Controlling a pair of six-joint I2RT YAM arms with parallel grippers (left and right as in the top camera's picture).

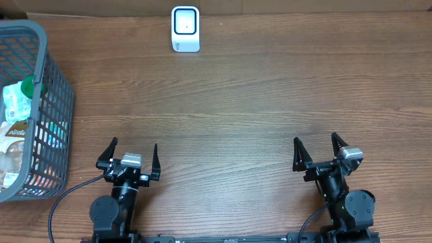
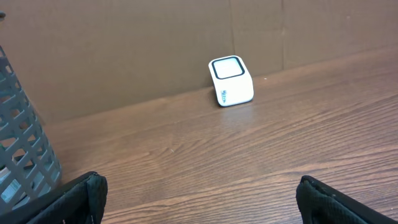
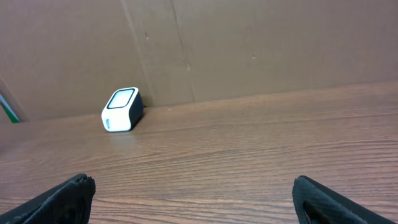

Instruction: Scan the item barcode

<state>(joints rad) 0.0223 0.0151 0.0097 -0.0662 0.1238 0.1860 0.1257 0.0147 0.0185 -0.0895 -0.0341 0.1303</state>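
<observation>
Fingers, left gripper (image 1: 134,146): spread wide with nothing between them, over bare wood at the near table edge.
Fingers, right gripper (image 1: 315,139): also spread wide and empty, at the near edge, well apart from the left.
Table (image 1: 236,101): brown wood grain.
Basket (image 1: 59,101): grey plastic lattice at the left table edge, beyond and to the left of the left gripper.
Basket contents: packaged items (image 1: 13,108) piled inside. A white-and-green pack with a green top (image 1: 27,86) sits by the rim and a brown-labelled pack (image 1: 17,130) lies nearer. The lower ones are too hidden by the lattice to identify.
Scanner (image 1: 185,28): small white block with a dark-framed window tilted upward. It stands at the far edge by the cardboard wall (image 3: 249,43), well apart from the basket and both grippers.
</observation>
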